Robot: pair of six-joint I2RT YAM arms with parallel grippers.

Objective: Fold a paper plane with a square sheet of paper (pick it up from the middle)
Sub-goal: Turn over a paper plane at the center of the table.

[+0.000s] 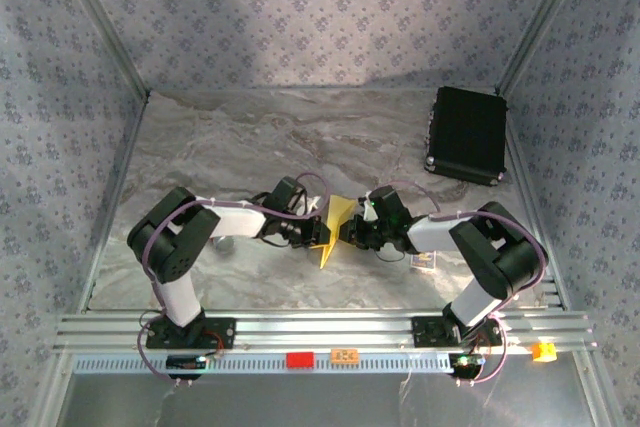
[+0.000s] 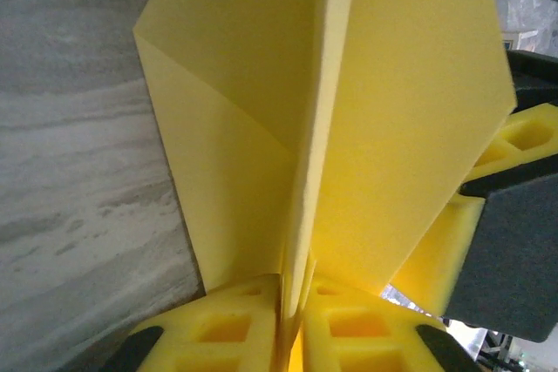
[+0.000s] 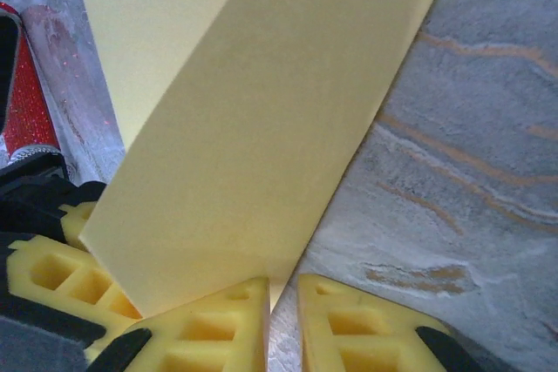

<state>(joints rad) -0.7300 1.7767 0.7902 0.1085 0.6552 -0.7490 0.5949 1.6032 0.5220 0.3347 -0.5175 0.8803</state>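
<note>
Pinching yellow paper (image 1: 335, 224) (creased, held upright): left fingers (image 2: 260, 324); part open beside it: right fingers (image 3: 247, 313).

The folded yellow paper sheet (image 2: 410, 111) is thin, matt and sharply creased. The fingers (image 2: 228, 330) of the left gripper (image 2: 293, 294) and the right gripper (image 3: 283, 289) are matt yellow plastic moulded with hollow cells. The tabletop (image 1: 250, 137) looks like smooth grey marble-veined laminate with a slight sheen. At two o'clock the black case (image 1: 468, 134) has a dull, hard shell. At six o'clock runs a ribbed bare-metal rail (image 1: 320, 325). At nine o'clock in the right wrist view a red handle (image 3: 30, 102) glitters.
</note>
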